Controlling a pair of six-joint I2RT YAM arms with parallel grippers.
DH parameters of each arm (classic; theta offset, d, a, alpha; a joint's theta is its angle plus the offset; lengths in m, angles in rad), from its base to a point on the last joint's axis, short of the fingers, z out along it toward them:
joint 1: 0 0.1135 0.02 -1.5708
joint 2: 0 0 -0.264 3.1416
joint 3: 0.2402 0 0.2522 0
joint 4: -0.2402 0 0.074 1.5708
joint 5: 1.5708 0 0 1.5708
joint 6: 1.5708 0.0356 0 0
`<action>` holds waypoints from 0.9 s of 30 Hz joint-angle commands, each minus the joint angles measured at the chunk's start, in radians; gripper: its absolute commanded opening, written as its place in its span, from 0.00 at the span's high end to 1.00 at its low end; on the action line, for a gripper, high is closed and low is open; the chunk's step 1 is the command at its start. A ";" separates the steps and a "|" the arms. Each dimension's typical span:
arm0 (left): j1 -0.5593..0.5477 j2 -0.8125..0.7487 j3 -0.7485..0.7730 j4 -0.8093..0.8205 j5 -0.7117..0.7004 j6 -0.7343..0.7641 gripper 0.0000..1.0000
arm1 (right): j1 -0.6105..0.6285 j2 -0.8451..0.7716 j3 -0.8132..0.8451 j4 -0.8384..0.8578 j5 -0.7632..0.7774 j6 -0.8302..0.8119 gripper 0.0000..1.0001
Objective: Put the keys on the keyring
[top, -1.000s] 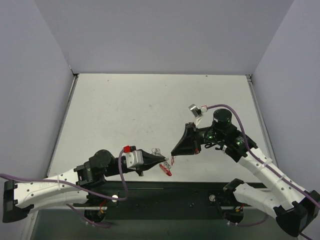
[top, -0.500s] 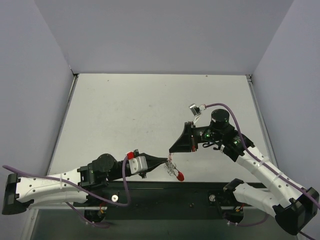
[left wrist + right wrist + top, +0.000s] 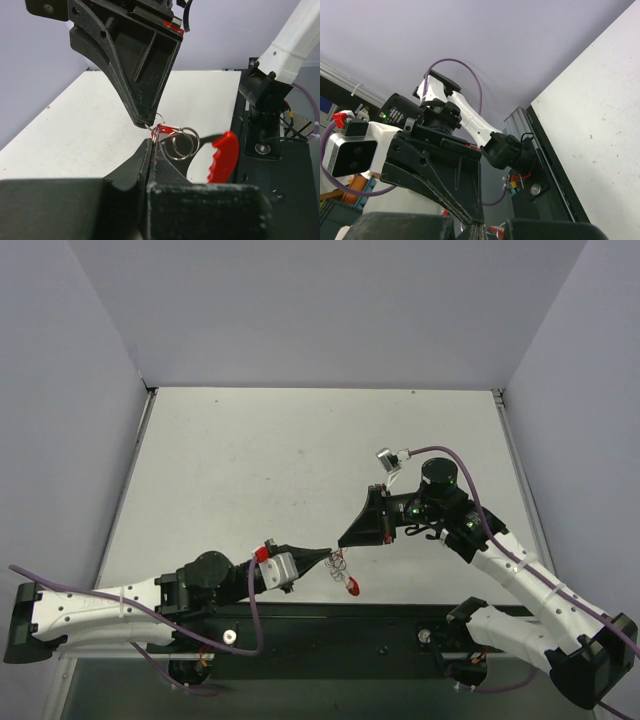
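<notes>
Both arms meet tip to tip above the table's near edge. My left gripper (image 3: 328, 556) (image 3: 151, 143) is shut on one thin silver ring of the keyring. Its other rings (image 3: 183, 143) hang just past the tips, and its red curved clip (image 3: 353, 587) (image 3: 223, 157) dangles to the right. My right gripper (image 3: 342, 543) (image 3: 149, 123) reaches in level from the right, shut, with the keys' tiny red tag (image 3: 166, 131) at its tips against the rings. The right wrist view shows its own shut jaws (image 3: 479, 229) touching the left gripper's black fingers (image 3: 445, 172).
The white table (image 3: 250, 470) stretches behind the grippers, with grey walls on three sides. The black base rail (image 3: 350, 625) runs along the near edge under the hanging clip. The right arm's base (image 3: 265, 95) stands close on the right.
My left gripper has turned slightly with the keyring, its tip staying close to the right gripper's. The red clip has swung out to the right. The right gripper shifted slightly up and left.
</notes>
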 commanded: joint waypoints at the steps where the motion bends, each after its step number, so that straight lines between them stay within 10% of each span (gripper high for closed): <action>1: -0.007 0.005 0.028 0.043 -0.050 0.019 1.00 | 0.001 0.006 0.028 0.042 -0.041 0.013 1.00; 27: -0.007 0.040 0.021 0.066 -0.142 -0.007 1.00 | 0.004 0.027 0.030 0.016 -0.010 0.080 1.00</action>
